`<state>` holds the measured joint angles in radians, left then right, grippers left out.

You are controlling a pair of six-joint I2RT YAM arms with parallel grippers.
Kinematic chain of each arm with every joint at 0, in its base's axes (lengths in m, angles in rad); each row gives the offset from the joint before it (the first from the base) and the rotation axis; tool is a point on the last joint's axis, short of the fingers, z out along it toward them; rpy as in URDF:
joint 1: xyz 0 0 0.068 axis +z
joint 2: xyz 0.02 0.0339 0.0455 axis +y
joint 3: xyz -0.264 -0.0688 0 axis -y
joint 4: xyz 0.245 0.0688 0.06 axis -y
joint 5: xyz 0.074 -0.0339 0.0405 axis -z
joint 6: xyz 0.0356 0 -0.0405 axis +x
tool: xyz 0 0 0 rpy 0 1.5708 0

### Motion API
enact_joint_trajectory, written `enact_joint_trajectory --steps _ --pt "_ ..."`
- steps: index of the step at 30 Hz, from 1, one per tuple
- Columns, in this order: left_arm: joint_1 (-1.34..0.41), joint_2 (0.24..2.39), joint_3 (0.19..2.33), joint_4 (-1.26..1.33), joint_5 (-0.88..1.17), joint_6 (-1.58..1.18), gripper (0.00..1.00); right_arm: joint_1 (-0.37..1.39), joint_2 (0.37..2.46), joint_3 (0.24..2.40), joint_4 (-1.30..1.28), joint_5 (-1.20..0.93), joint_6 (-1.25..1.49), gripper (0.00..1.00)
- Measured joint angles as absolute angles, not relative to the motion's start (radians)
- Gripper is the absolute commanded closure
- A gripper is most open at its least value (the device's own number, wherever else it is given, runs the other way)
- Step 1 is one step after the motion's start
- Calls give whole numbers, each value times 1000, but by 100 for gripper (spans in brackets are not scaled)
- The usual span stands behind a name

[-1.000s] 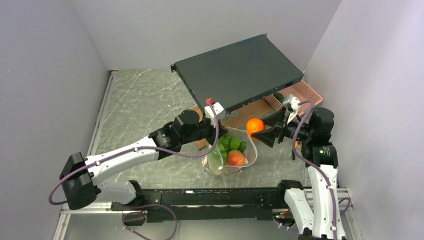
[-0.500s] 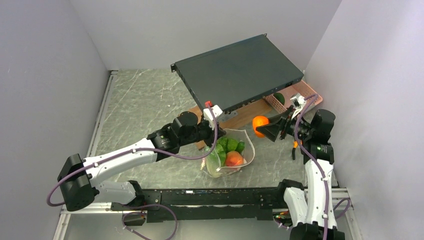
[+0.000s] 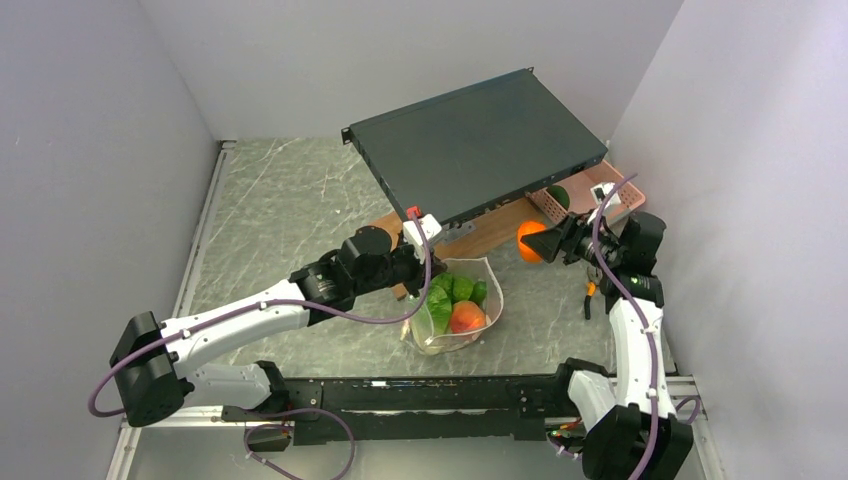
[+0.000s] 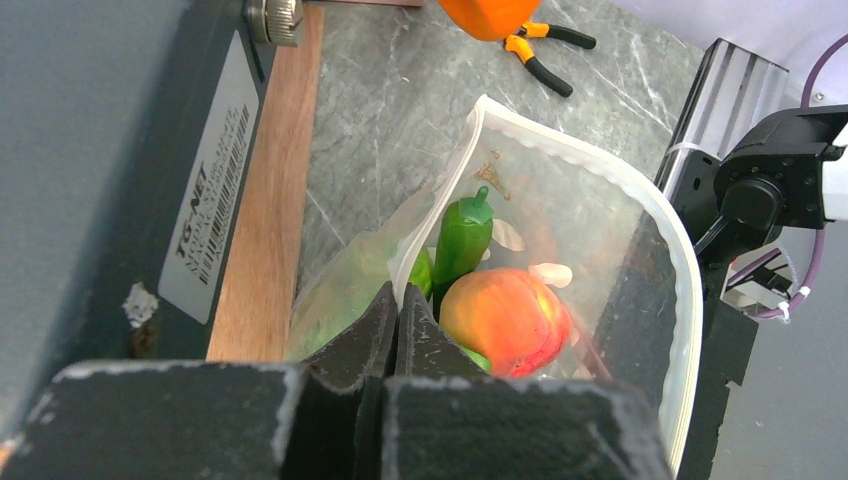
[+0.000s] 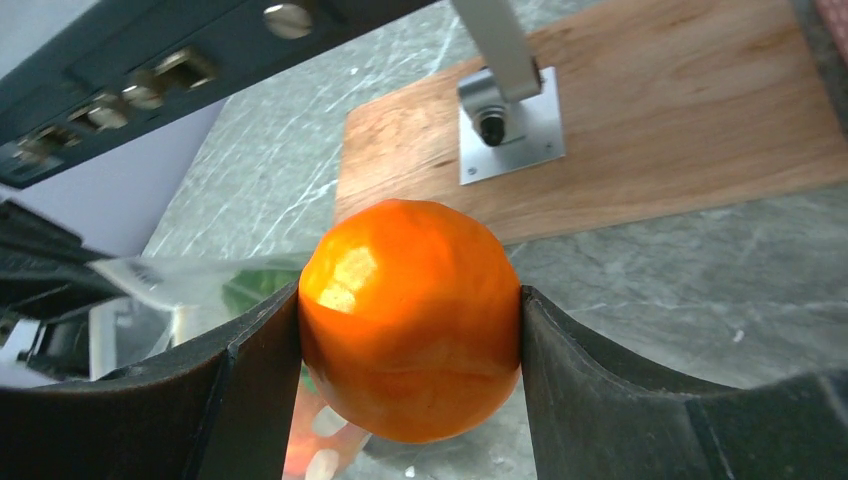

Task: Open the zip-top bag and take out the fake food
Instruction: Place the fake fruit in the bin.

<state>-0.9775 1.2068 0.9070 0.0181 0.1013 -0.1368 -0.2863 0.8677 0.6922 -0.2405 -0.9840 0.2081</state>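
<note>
While the left gripper is pinching tight on the near rim of the clear, floppy plastic zip-top bag on the grey marbled tabletop, its mouth is gaping open. The right gripper is clasping a round orange plastic toy fruit outside the bag, beside the wooden board. A red-orange toy fruit and a green toy pepper are lying inside the bag.

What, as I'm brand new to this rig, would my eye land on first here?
The bright orange toy fruit clamped in the right gripper, at the right near the pink basket. Next, the clear zip-top bag in the middle, its rim pinched by the shut left gripper, open on a peach-coloured fruit and a green pepper. Behind, a big dark rack-mount box tilts over a wooden board.
</note>
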Motion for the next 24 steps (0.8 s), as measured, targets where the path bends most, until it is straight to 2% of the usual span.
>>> enact_joint_trajectory --steps 15,24 --pt "-976 1206 907 16 99 -116 100 -296 1046 695 -157 -704 338 100" --pt "-976 1206 907 16 100 -112 100 -326 1142 733 -126 -611 408 100"
